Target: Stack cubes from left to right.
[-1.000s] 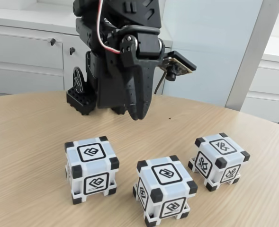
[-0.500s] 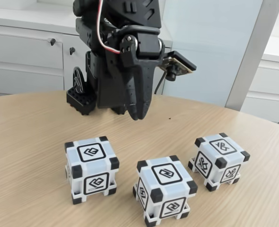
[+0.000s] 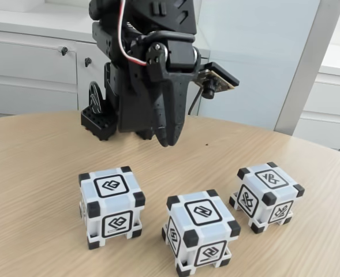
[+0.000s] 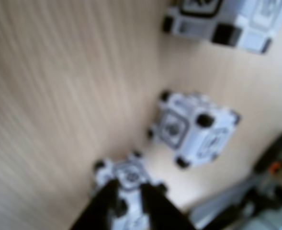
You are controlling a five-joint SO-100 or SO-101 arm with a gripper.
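fixed view gives us three cubes in a loose row on the wooden table (image 3: 37, 173), each standing apart from its neighbours: the left cube (image 3: 111, 206), the middle cube (image 3: 200, 231) a little nearer the camera, and the right cube (image 3: 267, 195) set slightly further back. we read that spacing as deliberate, since gaps on every side leave room for fingers to come down around any one cube without knocking the next. the gripper (image 3: 167, 140) hangs well above the table behind the row, roughly between the left and middle cubes, pointing down with its tips drawn together into one narrow point and nothing between them; we judge this a waiting pose ahead of a first pick, as no cube is stacked yet. in the wrist view, which is blurred, the dark fingers (image 4: 155, 203) rise from the bottom edge with only a thin slit between them, and one cube (image 4: 126, 175) lies just beyond their tips, another cube (image 4: 193, 129) further up and a third cube (image 4: 222, 19) at the top edge. set against the earlier fixed pictures we find no difference: the arm holds the same pose and all three cubes sit where they were.
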